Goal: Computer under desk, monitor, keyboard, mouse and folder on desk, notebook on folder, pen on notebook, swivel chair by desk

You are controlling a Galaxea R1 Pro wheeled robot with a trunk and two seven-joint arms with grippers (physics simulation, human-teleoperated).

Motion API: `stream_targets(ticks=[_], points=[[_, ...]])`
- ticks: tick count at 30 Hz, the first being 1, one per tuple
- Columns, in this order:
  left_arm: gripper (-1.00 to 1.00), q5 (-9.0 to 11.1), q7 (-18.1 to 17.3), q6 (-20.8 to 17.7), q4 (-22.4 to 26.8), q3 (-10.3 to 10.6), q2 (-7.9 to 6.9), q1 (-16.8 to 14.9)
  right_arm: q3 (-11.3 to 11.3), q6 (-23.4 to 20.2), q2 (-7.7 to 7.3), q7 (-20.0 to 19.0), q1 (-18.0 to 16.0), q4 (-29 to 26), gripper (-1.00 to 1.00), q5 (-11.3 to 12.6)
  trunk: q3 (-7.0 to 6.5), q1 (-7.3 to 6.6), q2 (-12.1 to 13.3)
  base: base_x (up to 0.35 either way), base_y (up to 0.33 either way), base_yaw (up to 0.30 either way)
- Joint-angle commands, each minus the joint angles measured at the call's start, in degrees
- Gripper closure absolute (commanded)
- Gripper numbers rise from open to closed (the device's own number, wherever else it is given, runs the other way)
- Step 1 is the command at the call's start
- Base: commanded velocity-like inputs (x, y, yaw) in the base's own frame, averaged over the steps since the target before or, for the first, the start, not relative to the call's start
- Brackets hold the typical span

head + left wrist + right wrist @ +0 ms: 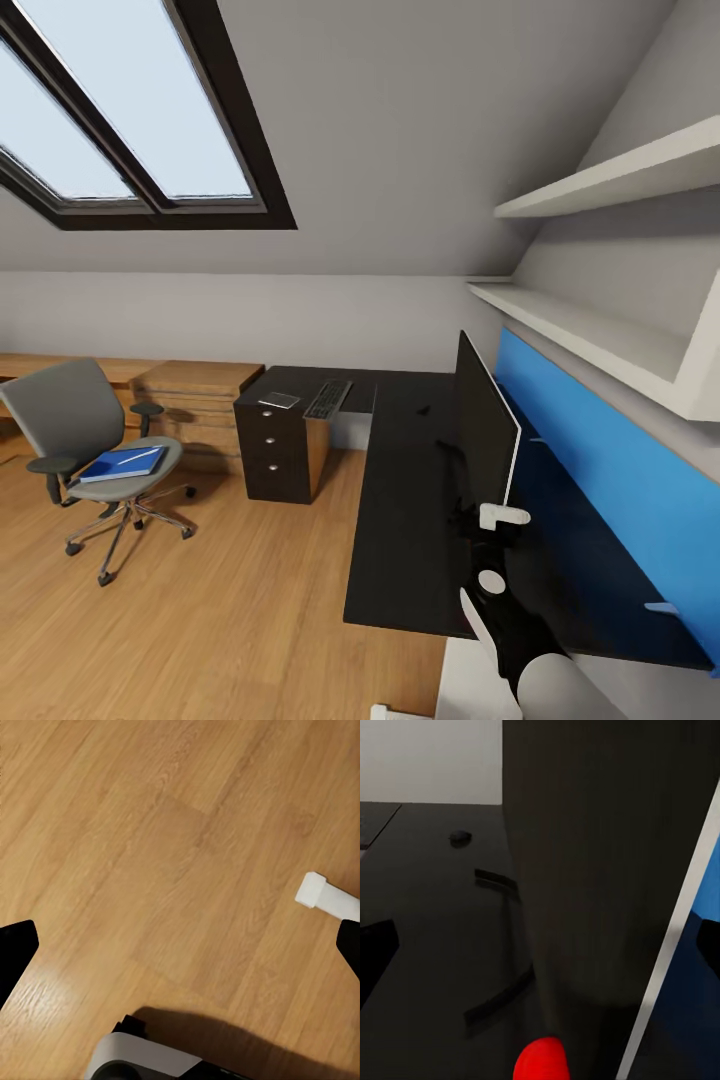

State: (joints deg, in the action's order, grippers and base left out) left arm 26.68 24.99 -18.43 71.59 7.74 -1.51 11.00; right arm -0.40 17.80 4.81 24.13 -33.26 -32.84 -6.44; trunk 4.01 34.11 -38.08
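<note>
Sloped grey walls (420, 130) hold a dark-framed skylight (130, 120). Two white shelves (610, 180) hang on the side wall. A low wood cabinet (195, 400) stands on light wood floor (200, 620).

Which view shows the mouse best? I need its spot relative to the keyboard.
Head view: the mouse sits on the desk, right of the keyboard. Right wrist view shows the mouse closer, without the keyboard.

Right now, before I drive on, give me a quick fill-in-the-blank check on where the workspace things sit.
1. The blue folder lies on the seat of the ____.
2. The keyboard rests on the black top of the ____.
3. The monitor stands in front of a back panel coloured ____.
4. The left wrist view looks down on a wooden ____.

Missing words: swivel chair; desk; blue; floor
</note>
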Motion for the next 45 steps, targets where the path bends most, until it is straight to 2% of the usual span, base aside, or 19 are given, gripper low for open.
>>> stream_targets(ticks=[1, 8, 21, 25, 29, 30, 31, 35, 36, 41, 45], points=[[-1.0, 0.5, 0.5, -0.1, 0.1, 0.2, -0.07, 0.0, 0.0, 0.0, 0.03, 0.4, -0.1, 0.1, -1.0, -0.6, 0.09, 0.02, -0.1, -0.003, 0.001, 0.0], [-1.0, 0.5, 0.5, -0.1, 0.1, 0.2, -0.07, 0.0, 0.0, 0.0, 0.02, 0.4, -0.1, 0.1, -1.0, -0.6, 0.09, 0.02, -0.1, -0.028, 0.0, 0.0], [-1.0, 0.4, 0.9, 0.1, -0.3, -0.1, -0.41, 0.0, -0.3, -0.2, 0.07, 1.1, 0.1, -0.8, -1.0, -0.4, 0.09, 0.02, -0.1, -0.32, 0.0, 0.0], [-1.0, 0.5, 0.7, 0.1, -0.5, -0.1, -0.29, 0.0, -0.3, -0.1, 0.09, 1.1, 0.5, -1.5, -1.0, 0.7, 0.09, 0.02, -0.1, -0.337, 0.0, 0.0], [-1.0, 0.5, 0.6, 0.7, -0.6, -2.0, -0.47, 0.0, -0.2, 1.4, 0.9, 1.1, 4.0, -2.2, -1.0, 1.0, 0.09, 0.02, -0.1, -0.323, 0.0, 0.0], [-1.0, 0.6, 0.5, 1.8, -0.6, -3.2, -0.49, 0.0, -0.1, 3.3, 1.75, 1.1, 7.4, -3.9, -1.0, 1.0, 0.09, 0.02, -0.1, -0.125, 0.0, 0.0], [-1.0, 0.6, 0.5, 2.1, -0.6, -3.4, -0.5, 0.0, -0.1, 3.7, 1.98, 1.1, 8.5, -4.4, -1.0, 1.0, 0.09, 0.02, -0.1, -0.1, 0.0, 0.0], [-1.0, 0.5, 0.5, 5.2, -0.6, -4.3, -0.51, 0.0, 0.0, 5.5, 3.49, 1.0, 16.3, -8.2, -1.0, 1.0, 0.09, 0.02, -0.1, -0.04, 0.0, 0.0], [-1.0, 0.5, 0.5, 6.9, -0.6, -4.6, -0.51, 0.0, 0.1, 9.9, 3.96, 0.9, 22.1, -9.9, -1.0, 0.8, 0.09, 0.02, -0.1, -0.004, 0.0, 0.0], [-1.0, 0.5, 0.5, 7.4, -0.6, -4.7, -0.51, 0.0, 0.1, 14.3, 3.99, 0.7, 26.9, -10.0, -1.0, 0.4, 0.09, 0.02, -0.1, -0.002, 0.0, 0.0], [-1.0, 0.5, 0.5, 7.5, -0.6, -4.7, -0.5, 0.0, 0.1, 16.2, 3.88, 0.7, 28.4, -7.8, -1.0, 0.3, 0.09, 0.02, -0.1, -0.044, 0.137, 0.0]])
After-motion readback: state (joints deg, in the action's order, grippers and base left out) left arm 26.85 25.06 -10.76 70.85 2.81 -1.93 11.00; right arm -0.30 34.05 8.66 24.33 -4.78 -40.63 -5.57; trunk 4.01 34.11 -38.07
